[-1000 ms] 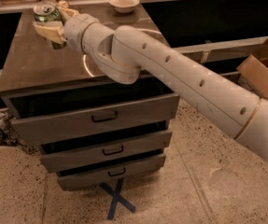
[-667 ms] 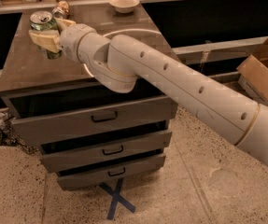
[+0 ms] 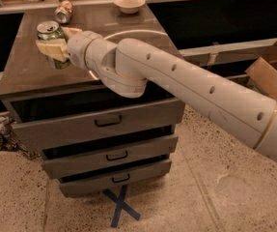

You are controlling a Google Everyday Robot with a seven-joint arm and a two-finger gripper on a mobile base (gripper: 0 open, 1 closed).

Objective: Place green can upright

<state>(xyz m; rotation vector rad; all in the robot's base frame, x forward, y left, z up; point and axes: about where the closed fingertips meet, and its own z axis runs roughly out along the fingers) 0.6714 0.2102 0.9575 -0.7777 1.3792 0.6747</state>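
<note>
- While its jaws are clenched around the green can (image 3: 49, 31), the gripper (image 3: 57, 43) hangs over the left side of the cabinet top (image 3: 27, 66), with the can upright, silver end up.
- Farther back an orange-tan can (image 3: 64, 12) lies on its side; right of it stands a bowl (image 3: 129, 4).

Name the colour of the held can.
The can is mottled green, silver-topped (camera view), held by the gripper over the cabinet.
</note>
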